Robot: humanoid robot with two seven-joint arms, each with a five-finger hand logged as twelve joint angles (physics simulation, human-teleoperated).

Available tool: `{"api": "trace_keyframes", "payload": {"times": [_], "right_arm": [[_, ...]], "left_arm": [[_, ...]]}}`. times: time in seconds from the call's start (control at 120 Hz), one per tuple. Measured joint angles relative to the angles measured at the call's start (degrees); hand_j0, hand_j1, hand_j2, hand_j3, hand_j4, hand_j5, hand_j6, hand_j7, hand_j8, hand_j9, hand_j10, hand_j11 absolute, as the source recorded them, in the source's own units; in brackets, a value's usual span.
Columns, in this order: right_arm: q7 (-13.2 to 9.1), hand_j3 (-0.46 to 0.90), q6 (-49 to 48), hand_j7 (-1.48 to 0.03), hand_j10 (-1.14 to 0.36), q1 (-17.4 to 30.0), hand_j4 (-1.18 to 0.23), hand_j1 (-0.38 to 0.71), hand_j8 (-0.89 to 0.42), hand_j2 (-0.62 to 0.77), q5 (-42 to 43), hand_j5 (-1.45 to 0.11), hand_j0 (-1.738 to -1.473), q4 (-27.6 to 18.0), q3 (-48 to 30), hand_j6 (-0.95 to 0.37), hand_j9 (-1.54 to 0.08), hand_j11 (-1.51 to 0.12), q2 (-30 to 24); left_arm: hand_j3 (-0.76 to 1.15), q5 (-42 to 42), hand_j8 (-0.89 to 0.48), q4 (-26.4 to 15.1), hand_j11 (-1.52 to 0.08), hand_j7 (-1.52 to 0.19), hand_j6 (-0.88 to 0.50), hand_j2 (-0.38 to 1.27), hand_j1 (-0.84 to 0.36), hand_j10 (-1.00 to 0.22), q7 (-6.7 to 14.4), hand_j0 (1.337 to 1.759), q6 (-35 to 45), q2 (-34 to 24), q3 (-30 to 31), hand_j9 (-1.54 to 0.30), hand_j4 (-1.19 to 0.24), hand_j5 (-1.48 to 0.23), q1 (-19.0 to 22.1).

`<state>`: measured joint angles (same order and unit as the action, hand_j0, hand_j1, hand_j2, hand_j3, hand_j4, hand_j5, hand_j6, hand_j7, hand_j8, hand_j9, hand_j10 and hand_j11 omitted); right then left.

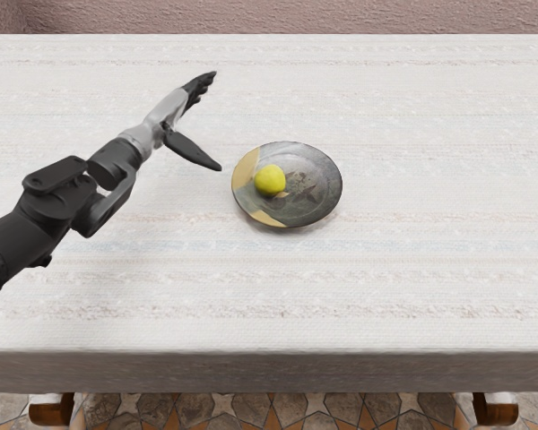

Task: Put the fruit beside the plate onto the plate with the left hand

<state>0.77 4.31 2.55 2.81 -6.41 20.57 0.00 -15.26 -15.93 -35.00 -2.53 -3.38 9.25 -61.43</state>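
A small yellow-green fruit (270, 179) lies on the dark grey plate (316, 184), on its left half. The plate has tan patches at its left rim and sits near the table's middle. My left hand (190, 116) hovers to the left of the plate, apart from it. Its fingers are stretched out toward the back and the thumb (197, 152) points toward the plate's rim. The hand is open and holds nothing. The left arm enters from the picture's left edge. No right arm shows.
The table (386, 287) is covered by a pale, faintly striped cloth. Its front edge runs along the bottom, with wooden legs and tiled floor below. A wall stands behind the far edge.
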Motion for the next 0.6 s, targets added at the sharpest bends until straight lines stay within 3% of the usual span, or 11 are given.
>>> {"api": "trace_keyframes", "payload": {"times": [0.2, 0.442, 0.6], "right_arm": [[0.0, 0.0, 0.0, 0.0, 0.0, 0.0, 0.0, -0.35, 0.0, 0.0, 0.0, 0.0, -1.658, -0.01, 0.0, 0.0, 0.0, 0.0, 0.0], [0.01, 0.0, 0.0, 0.0, 0.0, 0.0, 0.0, -0.35, 0.0, 0.0, 0.0, 0.0, -1.658, -0.01, 0.0, 0.0, 0.0, 0.0, 0.0], [0.01, 0.0, 0.0, 0.0, 0.0, 0.0, 0.0, -0.35, 0.0, 0.0, 0.0, 0.0, -1.658, 0.01, 0.0, 0.0, 0.0, 0.0, 0.0]], "left_arm": [[0.0, 0.79, -0.03, 4.23, -0.04, -0.04, -0.03, 0.02, 0.31, -0.03, 0.0, 1.658, -0.02, -3.74, -1.68, -0.04, -0.03, -0.04, 3.58], [0.0, 1.53, -0.02, 5.03, -0.03, -0.03, -0.03, 0.01, 0.32, -0.02, 0.0, 1.658, -0.02, -8.54, -1.95, -0.03, -0.03, -0.03, 7.87], [0.0, 1.66, -0.02, 5.1, -0.03, -0.03, -0.02, 0.01, 0.32, -0.02, 0.0, 1.658, -0.02, -9.26, -1.94, -0.03, -0.02, -0.03, 8.1]]}}
